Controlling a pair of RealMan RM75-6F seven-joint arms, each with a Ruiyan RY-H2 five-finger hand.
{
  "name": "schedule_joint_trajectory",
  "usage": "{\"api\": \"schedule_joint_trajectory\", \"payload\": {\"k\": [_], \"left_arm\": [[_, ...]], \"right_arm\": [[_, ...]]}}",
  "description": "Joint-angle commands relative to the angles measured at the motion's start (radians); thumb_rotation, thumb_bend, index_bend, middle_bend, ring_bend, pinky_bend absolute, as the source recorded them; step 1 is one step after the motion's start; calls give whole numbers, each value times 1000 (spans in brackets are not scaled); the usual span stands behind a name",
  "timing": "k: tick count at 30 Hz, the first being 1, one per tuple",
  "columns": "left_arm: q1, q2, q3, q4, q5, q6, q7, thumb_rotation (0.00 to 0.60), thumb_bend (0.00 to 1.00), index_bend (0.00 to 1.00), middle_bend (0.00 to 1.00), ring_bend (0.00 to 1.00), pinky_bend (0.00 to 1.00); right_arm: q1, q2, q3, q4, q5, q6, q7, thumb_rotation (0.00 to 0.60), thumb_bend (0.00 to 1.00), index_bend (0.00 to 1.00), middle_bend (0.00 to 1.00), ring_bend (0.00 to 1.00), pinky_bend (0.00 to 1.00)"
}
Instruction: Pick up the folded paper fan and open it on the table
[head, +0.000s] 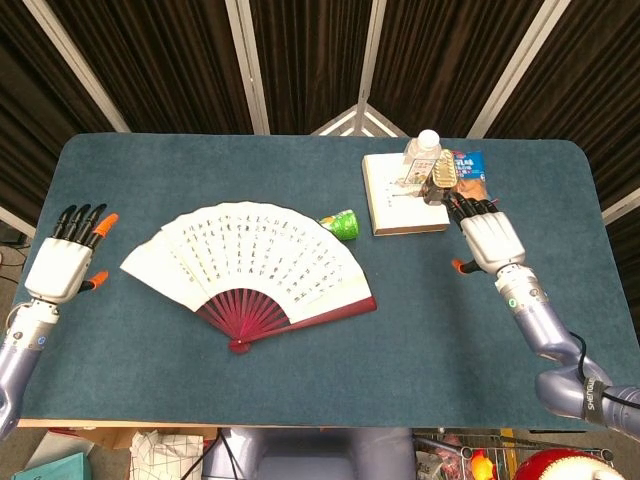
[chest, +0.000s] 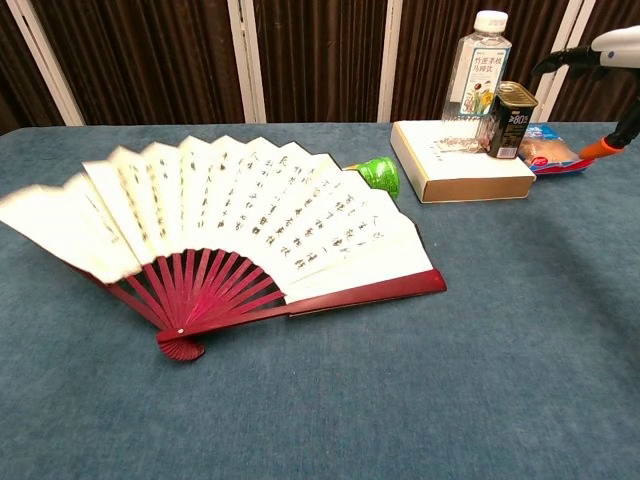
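So your paper fan (head: 247, 264) lies spread flat on the table (head: 300, 380), ribs gathered at the red pivot on the side nearest you and the written leaf arching away toward the curtains. Judging by that, the opening looks done, and nothing holds the fan now.

Your left hand (head: 63, 264) hovers well off the fan's left tip, fingers straight and apart, gripping nothing. It shows only in the head view. Your right hand (head: 485, 238) sits well to the fan's right, just beside the white box (head: 395, 205), fingers likewise extended and apart, empty. The chest view catches only a sliver of it at the frame edge.

Both hands stand clear on opposite sides, which fits a fan pulled open from its two end ribs and then let go.

The green bottle (head: 340, 224) pokes out from behind the fan's far right edge, partly hidden by the leaf. Whether the paper rests on it you cannot tell. On the box beyond the fan stand a clear bottle (chest: 482, 68) and a dark can (chest: 511, 120), with a snack packet (chest: 548, 150) just to the right.
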Motion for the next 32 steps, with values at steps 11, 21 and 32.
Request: {"api": "schedule_joint_trajectory", "payload": {"k": [11, 21, 32], "left_arm": [[193, 547, 33, -983, -410, -64, 520, 600, 75, 65, 0, 0, 0], [432, 536, 107, -951, -256, 235, 300, 600, 97, 77, 0, 0, 0], [510, 545, 105, -969, -235, 331, 253, 600, 100, 72, 0, 0, 0]], "right_arm": [[-141, 8, -38, -34, -174, 170, 138, 600, 230, 0, 58, 118, 141], [-428, -76, -166, 18, -360, 521, 298, 600, 230, 0, 58, 118, 126], [-554, -60, -195, -3, -395, 657, 215, 600, 230, 0, 58, 118, 113]]}}
